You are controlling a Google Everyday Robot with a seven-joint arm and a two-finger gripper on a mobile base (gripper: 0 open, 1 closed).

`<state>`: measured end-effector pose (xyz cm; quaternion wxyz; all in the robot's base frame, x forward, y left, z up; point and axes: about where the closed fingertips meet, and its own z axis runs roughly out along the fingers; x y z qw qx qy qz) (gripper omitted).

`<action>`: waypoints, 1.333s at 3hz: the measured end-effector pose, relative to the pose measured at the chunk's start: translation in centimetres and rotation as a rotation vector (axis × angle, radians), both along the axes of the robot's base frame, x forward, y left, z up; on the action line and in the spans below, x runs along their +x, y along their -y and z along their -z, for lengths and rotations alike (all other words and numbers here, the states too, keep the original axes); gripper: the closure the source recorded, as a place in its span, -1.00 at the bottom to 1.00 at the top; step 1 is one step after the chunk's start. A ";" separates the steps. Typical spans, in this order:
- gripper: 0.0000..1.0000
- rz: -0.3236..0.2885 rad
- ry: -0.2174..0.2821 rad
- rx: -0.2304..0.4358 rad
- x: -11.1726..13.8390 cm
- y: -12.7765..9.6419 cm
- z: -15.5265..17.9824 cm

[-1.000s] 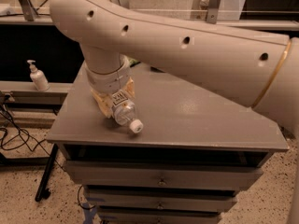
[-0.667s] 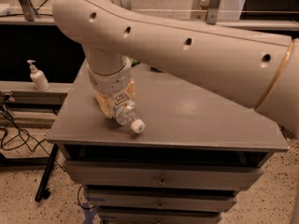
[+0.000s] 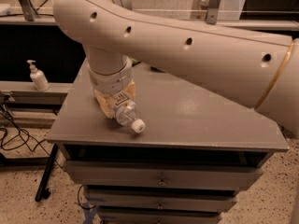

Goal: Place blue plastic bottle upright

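Observation:
The blue plastic bottle lies tilted on the grey cabinet top, near its front left. Its white cap points toward the front edge. Its label with dark print shows just under my wrist. My gripper comes down from above over the bottle's rear half, with tan fingers on either side of the body. The large cream arm crosses the frame from the right and hides the bottle's base.
The cabinet has drawers below its top. A small white pump-dispenser bottle stands on a shelf at the left. Black cables lie on the speckled floor at the left. A metal frame stands behind.
Arm and bottle stay almost where they were; the bottle's cap end has shifted very slightly.

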<state>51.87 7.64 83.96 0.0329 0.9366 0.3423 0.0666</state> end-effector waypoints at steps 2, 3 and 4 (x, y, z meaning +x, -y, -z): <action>1.00 0.267 -0.008 0.348 -1.1 0.7 -10.3; 1.00 0.369 -0.048 0.534 -1.8 -0.3 -14.2; 1.00 0.368 -0.047 0.533 -1.8 -0.3 -14.2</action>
